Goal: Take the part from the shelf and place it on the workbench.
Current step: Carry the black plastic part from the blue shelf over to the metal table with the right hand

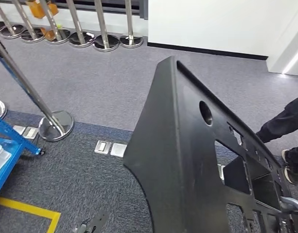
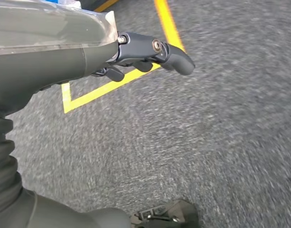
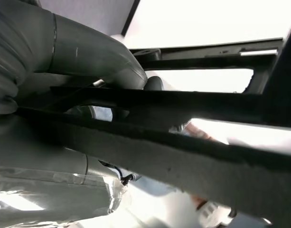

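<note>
A: Carrying the part (image 1: 187, 160), a large black panel filling the centre and lower right of the head view, tilted over grey carpet.

B: Grip? Right hand (image 3: 100, 61) wraps a bar of it, presumably to steady it. Left hand (image 2: 136, 54) holds nothing, fingers extended.

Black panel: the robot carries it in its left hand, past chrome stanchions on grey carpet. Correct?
Not quite: the right hand grips the black panel, as the right wrist view shows. The left hand hangs empty over the carpet. The stanchions are right.
</note>
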